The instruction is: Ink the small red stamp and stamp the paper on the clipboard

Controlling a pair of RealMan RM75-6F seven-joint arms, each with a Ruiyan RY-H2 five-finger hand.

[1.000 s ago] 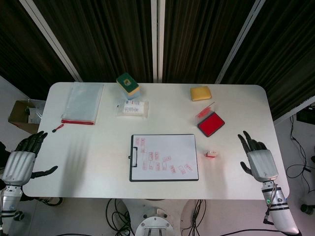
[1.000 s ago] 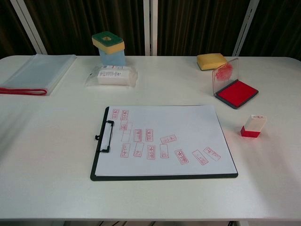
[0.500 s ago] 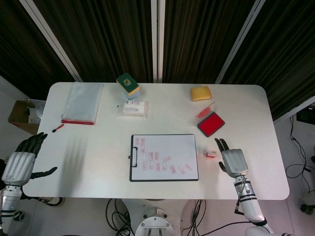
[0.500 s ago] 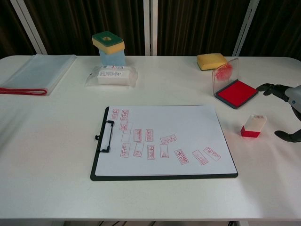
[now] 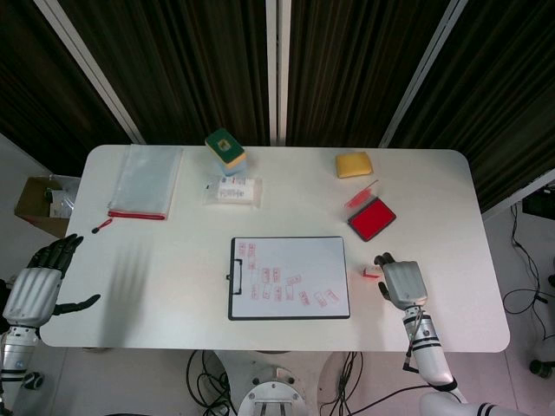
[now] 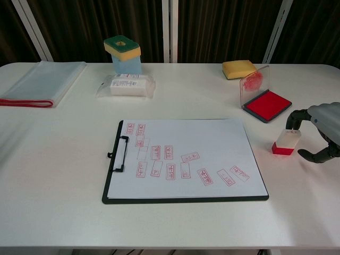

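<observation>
The small red stamp [image 6: 286, 142] with a clear top stands upright on the table, just right of the clipboard [image 6: 114, 175]. It also shows in the head view as the stamp [image 5: 371, 274]. My right hand [image 6: 321, 133] is right beside it with fingers curved apart: a fingertip [image 6: 293, 121] reaches the stamp's top, while the thumb [image 6: 313, 155] stays clear to the right. It holds nothing. The open red ink pad [image 6: 267, 104] lies behind the stamp, lid up. The paper [image 6: 186, 156] bears several red prints. My left hand [image 5: 35, 290] hangs off the table's left edge, fingers spread.
A yellow sponge [image 6: 239, 68] lies behind the ink pad. A green-topped sponge on a blue block [image 6: 123, 53], a wrapped packet [image 6: 126, 85] and a clear zip folder [image 6: 40, 82] sit at the back left. A cardboard box [image 5: 43, 201] stands beside the table.
My right hand has moved left along the table to the stamp and curved its fingers about it. The left hand has stayed put.
</observation>
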